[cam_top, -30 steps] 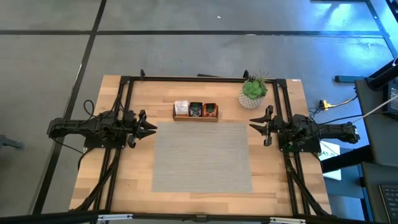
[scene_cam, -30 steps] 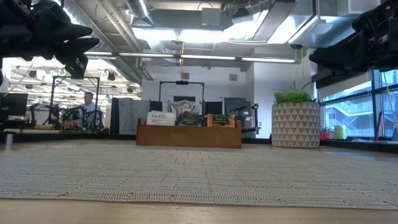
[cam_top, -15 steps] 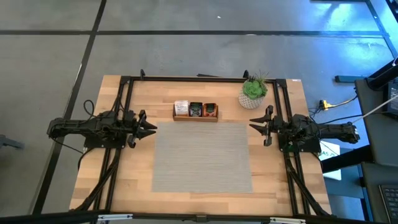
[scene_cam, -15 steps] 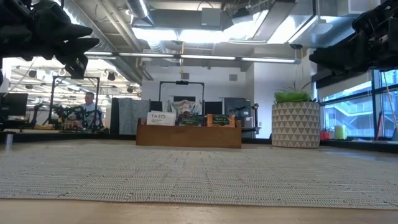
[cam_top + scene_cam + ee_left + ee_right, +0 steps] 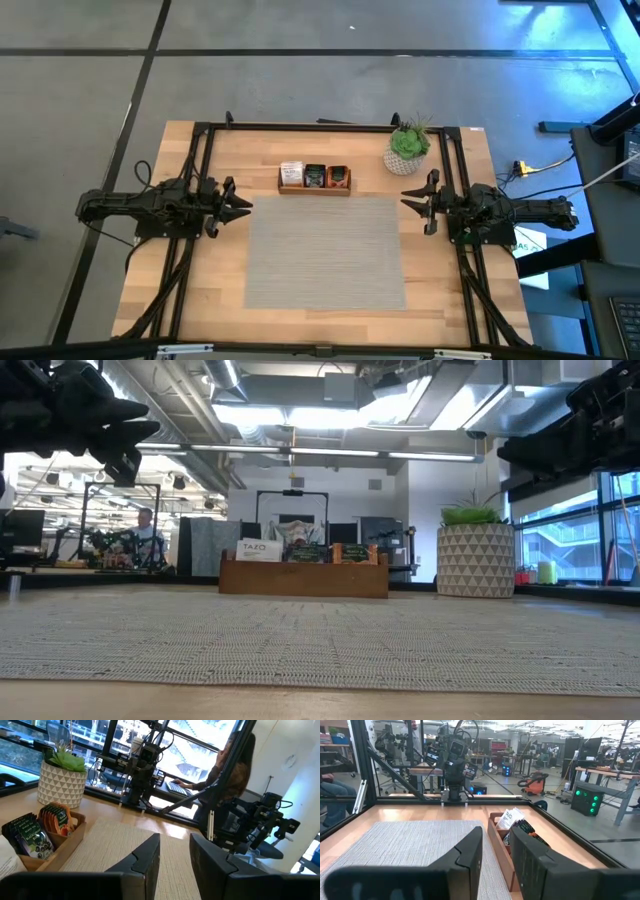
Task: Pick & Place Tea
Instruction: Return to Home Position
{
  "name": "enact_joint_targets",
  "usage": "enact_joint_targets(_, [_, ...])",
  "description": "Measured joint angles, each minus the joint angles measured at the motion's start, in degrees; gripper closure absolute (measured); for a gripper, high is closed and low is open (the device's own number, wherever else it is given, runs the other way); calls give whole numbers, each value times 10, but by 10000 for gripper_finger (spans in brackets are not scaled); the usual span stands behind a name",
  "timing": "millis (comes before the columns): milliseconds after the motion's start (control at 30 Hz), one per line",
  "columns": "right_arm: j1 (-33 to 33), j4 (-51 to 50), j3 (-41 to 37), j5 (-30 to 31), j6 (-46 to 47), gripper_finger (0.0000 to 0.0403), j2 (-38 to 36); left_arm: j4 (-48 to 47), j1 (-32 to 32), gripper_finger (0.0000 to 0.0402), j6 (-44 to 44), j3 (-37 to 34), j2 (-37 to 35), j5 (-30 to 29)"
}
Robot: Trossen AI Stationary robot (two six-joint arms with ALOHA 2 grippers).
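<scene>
Tea fills the tray, well apart from left gripper and right gripper, jaws narrowly parted, empty; task looks done.

I am running this rig in a robotics lab on an open industrial floor: bare concrete floor fills the upper half of the high view, and exposed ducts and strip lights cross the top of the low view. A person sits among benches at that view's middle left. The right wrist view takes in workbenches, a shop vacuum and a cabinet with green lamps.
</scene>
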Motion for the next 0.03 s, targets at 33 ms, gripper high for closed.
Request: enact_joint_targets(33, [0,0,0,0,0,301,0,0,0,298,0,0,0,0])
